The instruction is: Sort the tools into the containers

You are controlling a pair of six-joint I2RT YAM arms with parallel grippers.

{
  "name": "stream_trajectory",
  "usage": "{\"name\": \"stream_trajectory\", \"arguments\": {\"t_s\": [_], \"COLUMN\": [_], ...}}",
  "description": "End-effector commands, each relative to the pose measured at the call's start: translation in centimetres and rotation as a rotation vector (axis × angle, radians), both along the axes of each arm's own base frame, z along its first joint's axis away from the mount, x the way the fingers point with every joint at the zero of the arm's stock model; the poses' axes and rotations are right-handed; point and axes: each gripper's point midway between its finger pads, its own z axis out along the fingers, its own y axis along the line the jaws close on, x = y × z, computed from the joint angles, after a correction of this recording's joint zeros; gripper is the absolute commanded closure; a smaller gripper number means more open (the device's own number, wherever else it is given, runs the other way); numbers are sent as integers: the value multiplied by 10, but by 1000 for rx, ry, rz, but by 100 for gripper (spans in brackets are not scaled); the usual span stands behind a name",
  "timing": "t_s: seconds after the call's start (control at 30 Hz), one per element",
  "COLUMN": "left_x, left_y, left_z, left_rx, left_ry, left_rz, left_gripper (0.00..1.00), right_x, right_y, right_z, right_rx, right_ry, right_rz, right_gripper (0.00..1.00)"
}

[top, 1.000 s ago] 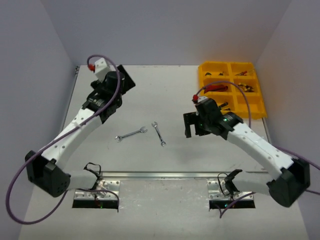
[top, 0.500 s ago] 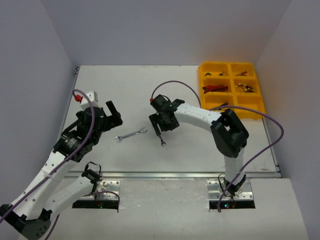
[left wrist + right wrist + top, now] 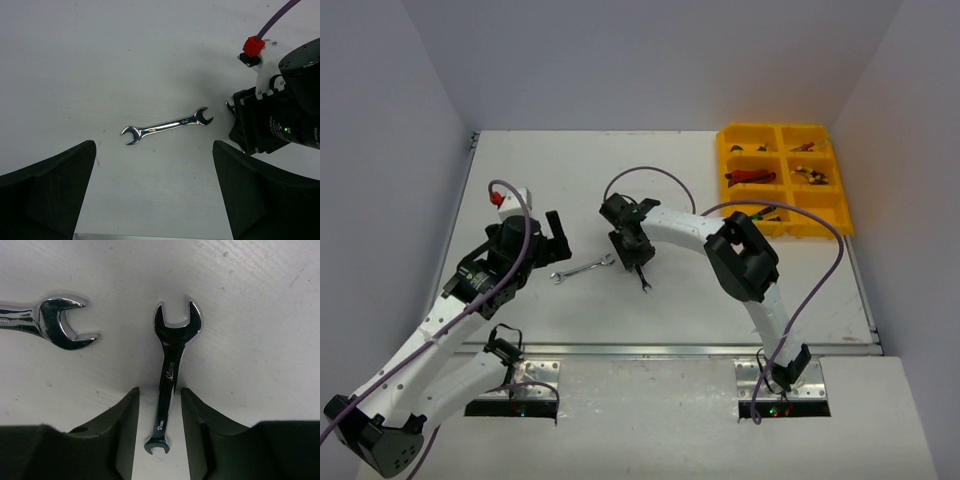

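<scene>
**Item 1: short wrench** [image 3: 167, 371]. Silver, open-ended at both ends. It lies flat on the desk [image 3: 770, 290] about midway between the left and right edges, a little nearer the near edge than the far one. Judged rigid, light for steel, and smooth enough to slip or pivot if pinched off-centre. The mid-shank is the best place to take hold, across the narrow flats. The right gripper [image 3: 159, 395] straddles exactly that part. Its jaws are narrowly parted, with a sliver of desk showing on each side of the shank, so nothing is clamped yet.

**Item 2: long wrench** [image 3: 167, 125]. It is of the same make and lies aslant just left of item 1, with their heads near but apart. It should handle the same way, and lying flat it leaves little edge to grip. The left gripper [image 3: 153, 155] hangs above it, spread wide and holding nothing.

**Item 3: yellow tray** [image 3: 778, 162]. It sits at the far right corner and has six compartments.
- Far row: small dark pieces in one compartment and a red-tipped piece in the other.
- Middle row: red-and-black cutters [image 3: 750, 178] in the compartment toward the desk's centre, with yellow-and-dark tools beside them.
- Near row: partly hidden by a purple cable [image 3: 790, 208], so the contents are unclear.
</scene>
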Motion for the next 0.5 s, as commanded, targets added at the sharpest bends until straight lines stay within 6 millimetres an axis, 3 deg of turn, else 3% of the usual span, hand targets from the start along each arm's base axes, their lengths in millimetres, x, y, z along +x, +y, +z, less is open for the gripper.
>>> {"name": "stream_trajectory", "arguments": {"t_s": [0.0,0.2,0.33,0.47], "left_x": [5,4,4,3], "left_y": [-5,-7,-7,-6], "left_z": [19,19,21,22], "left_rx": [-35,-40,-43,-45], "left_ry": [-83,-87,-93,-98], "left_rz": [-26,-41,-41,-41], "left_gripper": [0,0,0,0], "right_x": [-5,-21,-28,-26], "right_y": [-11,-26,-26,-24], "right_z": [-10,-24,-35,-33], "right_rx": [-67,-112,-110,-113], "right_ry": [21,75,119,119], "right_rz": [-39,-45,-42,-26], "right_gripper": [62,65,75,89]}}
